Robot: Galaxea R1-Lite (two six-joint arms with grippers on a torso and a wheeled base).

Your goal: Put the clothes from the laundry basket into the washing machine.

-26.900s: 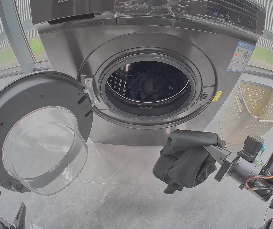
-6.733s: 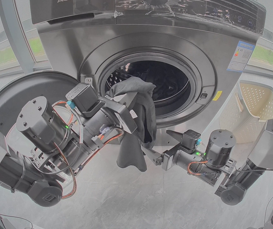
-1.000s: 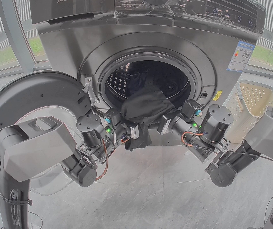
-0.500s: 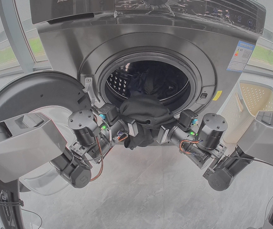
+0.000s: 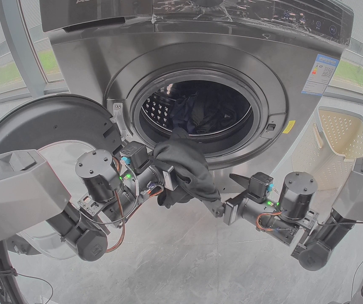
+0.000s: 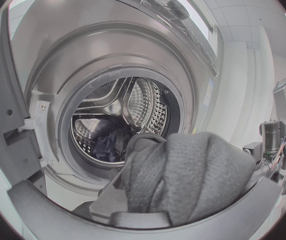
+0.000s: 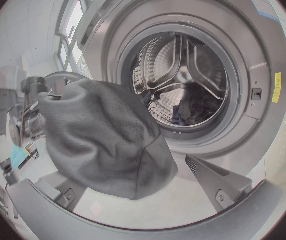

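The round door (image 5: 50,157) of the washing machine (image 5: 105,55) stood swung wide to the left, leaving the drum mouth (image 5: 156,108) open for loading. Just right of the door, the left gripper (image 5: 180,170) was clamped on a dark grey garment (image 5: 190,169), its grip buried in the bunched cloth. The bundle sat just below and in front of the drum's lower rim, outside the machine, with a fold hanging toward the floor (image 5: 190,254). Held that high and that close to the opening, the garment looked poised to be pushed in over the door seal (image 5: 232,142) rather than dropped. Behind it, inside the drum, dark clothes (image 5: 198,115) lay heaped at the bottom. To the right, the right gripper (image 5: 219,189) pointed in at the bundle from below with its jaws spread wide. One finger was against the garment's lower edge and the other finger (image 7: 216,180) was free in the air, the gripper drawing back, having just let go of the cloth. The risk was the loose fold catching on the seal. At far right the cream laundry basket (image 5: 342,148) stood beside the machine, well apart from both grippers.
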